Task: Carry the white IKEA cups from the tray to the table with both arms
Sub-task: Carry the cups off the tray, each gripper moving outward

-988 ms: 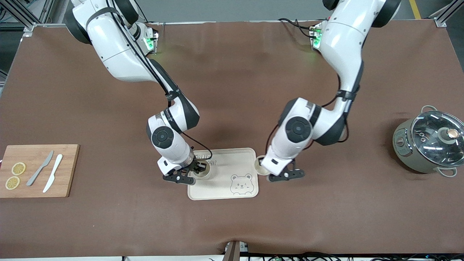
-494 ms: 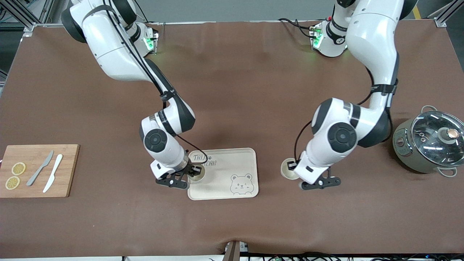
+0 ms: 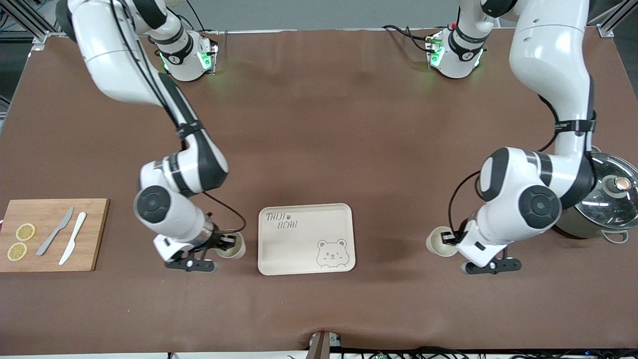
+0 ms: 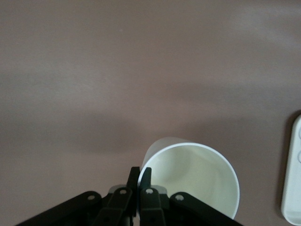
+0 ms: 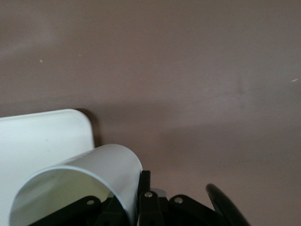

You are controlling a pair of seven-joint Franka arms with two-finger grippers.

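We see right gripper [image 3: 225, 243] clamped on wall of one small cream-white handleless cup [image 3: 232, 247], over brown table mat [image 3: 319, 124], just off cream rectangular bear-printed tray [image 3: 306, 239] toward right arm's end. Left gripper [image 3: 452, 238] pinched on rim of second identical cup [image 3: 438, 242], over mat between tray and grey glass-lidded pot [image 3: 605, 199]. Wooden cutting board [image 3: 50, 234] with lemon slices [image 3: 21, 241] and knives [image 3: 65, 237] lies at right arm's end.

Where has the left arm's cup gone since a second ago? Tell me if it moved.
Yes. The left end effector carried its cup away from the tray, toward the pot.
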